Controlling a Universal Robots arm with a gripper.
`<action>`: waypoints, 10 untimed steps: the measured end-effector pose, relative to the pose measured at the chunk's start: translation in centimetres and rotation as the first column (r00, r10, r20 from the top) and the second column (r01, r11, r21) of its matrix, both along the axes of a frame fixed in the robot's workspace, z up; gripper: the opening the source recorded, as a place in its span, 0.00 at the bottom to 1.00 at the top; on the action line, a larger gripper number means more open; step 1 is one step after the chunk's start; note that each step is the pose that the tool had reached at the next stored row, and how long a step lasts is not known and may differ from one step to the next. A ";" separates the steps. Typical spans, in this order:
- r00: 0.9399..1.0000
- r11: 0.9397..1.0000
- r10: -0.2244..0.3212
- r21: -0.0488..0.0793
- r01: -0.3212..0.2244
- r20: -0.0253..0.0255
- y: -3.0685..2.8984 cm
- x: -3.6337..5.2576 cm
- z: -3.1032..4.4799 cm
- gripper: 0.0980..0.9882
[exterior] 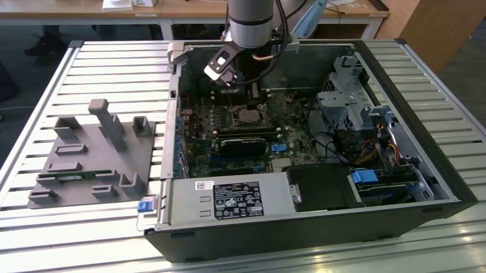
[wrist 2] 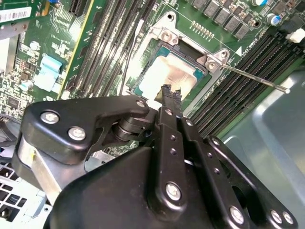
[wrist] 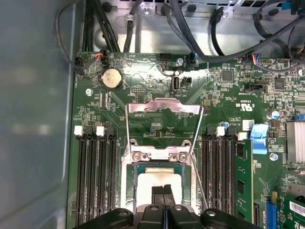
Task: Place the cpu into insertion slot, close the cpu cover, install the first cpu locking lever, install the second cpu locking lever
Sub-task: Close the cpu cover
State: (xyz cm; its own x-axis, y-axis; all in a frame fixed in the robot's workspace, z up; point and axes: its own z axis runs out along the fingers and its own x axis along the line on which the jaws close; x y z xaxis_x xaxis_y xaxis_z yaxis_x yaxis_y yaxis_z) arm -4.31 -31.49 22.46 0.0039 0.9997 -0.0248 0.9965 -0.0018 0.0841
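The cpu (wrist: 144,187), a pale silvery square chip, lies flat in the insertion slot (wrist: 125,177) on the green motherboard; the second wrist view shows the cpu (wrist 2: 164,75) and the slot's metal rim (wrist 2: 165,32) too. The cpu cover (wrist: 164,107) stands swung open, away from the socket. A thin locking lever (wrist 2: 257,77) sticks out beside the socket, unlatched. My gripper (wrist: 163,190) is shut, its black fingertips (wrist 2: 164,93) pressed together right over the chip's top with nothing between them. In the exterior view the gripper (exterior: 256,101) hangs just above the socket (exterior: 249,115).
Black memory slots (wrist: 97,176) flank the socket on both sides. Cables (wrist: 190,43) hang past the board's edge and the grey case wall (wrist: 33,119) is close by. A power supply (exterior: 227,200), a drive cage (exterior: 349,102) and a grey fixture (exterior: 91,153) outside the case are visible.
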 end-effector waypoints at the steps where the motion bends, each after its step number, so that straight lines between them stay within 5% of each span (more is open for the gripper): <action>1: 1.000 1.000 0.000 0.000 0.000 0.000 -0.06 0.00 0.00 0.01; 10: 1.000 1.000 0.000 0.000 0.000 0.000 -0.28 0.00 0.67 0.01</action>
State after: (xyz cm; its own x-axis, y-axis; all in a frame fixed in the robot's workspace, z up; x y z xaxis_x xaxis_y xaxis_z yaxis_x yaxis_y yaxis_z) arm -4.31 -31.77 23.14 0.0041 0.9997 -0.0248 0.9964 -0.0020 0.0843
